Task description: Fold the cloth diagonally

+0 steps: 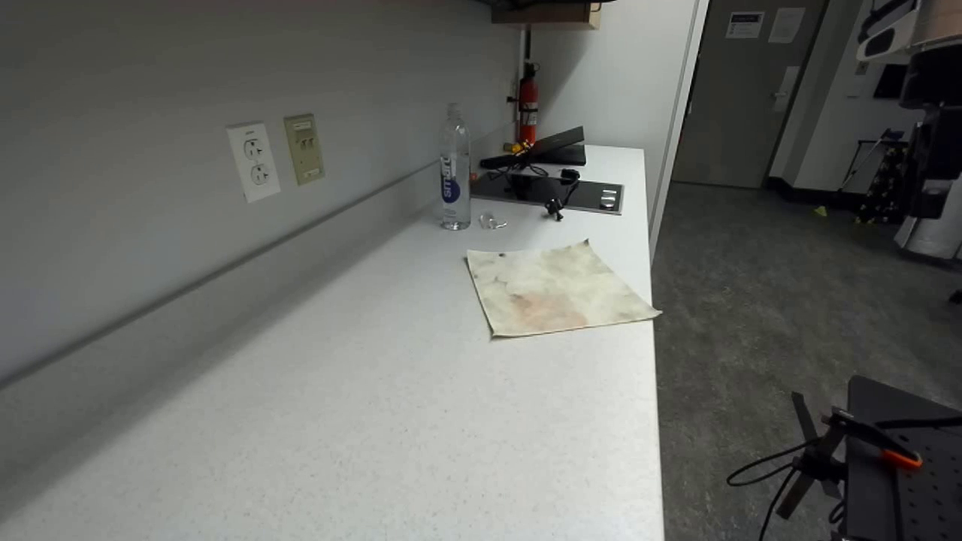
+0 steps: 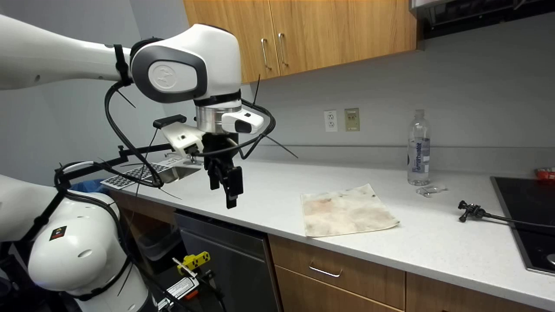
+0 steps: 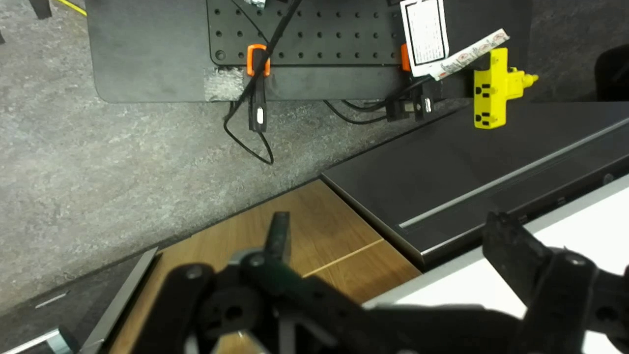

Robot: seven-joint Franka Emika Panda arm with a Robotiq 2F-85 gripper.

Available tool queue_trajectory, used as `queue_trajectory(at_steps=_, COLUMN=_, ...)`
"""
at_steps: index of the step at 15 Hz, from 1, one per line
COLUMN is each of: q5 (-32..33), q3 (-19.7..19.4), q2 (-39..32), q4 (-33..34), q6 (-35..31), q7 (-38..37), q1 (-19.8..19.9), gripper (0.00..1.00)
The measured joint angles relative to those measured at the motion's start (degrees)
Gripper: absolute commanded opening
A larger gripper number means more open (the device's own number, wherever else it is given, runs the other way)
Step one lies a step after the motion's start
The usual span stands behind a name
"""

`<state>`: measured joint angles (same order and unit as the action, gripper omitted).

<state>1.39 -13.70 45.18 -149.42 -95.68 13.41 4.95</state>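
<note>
The tool [image 3: 388, 223] is hanging with its jaws wide apart and holding nothing, well apart from the cloth [image 2: 347, 211], on the cloth's side away from the bottle [image 2: 418, 149]; the wrist view is showing none of the cloth; the arm [image 2: 212, 65] is holding its forearm outstretched and its wrist bent, so that the tool is pointing down; the cloth is lying almost flat and unfolded on the table [image 1: 421, 451], nearly square, so no long axis is standing out, one corner reaching the table's front edge; the coming move is probably calling for travel toward the cloth before descending onto a corner.
</note>
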Motion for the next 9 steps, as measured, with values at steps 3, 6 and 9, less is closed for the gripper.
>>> queue_trajectory(at_steps=3, q5=-3.25, q3=5.04, q2=-4.93, q4=7.42, q6=-0.01, q7=-2.64, q1=-3.39, gripper=1.0)
queue_trajectory(at_steps=6, q5=-3.9, q3=7.58, q2=-9.76, q4=12.47, q6=-0.01, q7=-4.32, q1=-4.66, gripper=1.0)
queue_trajectory(at_steps=9, q5=-3.9, q3=7.14, q2=-10.89, q4=13.0, q6=-0.01, q7=-4.32, q1=-4.65, gripper=1.0)
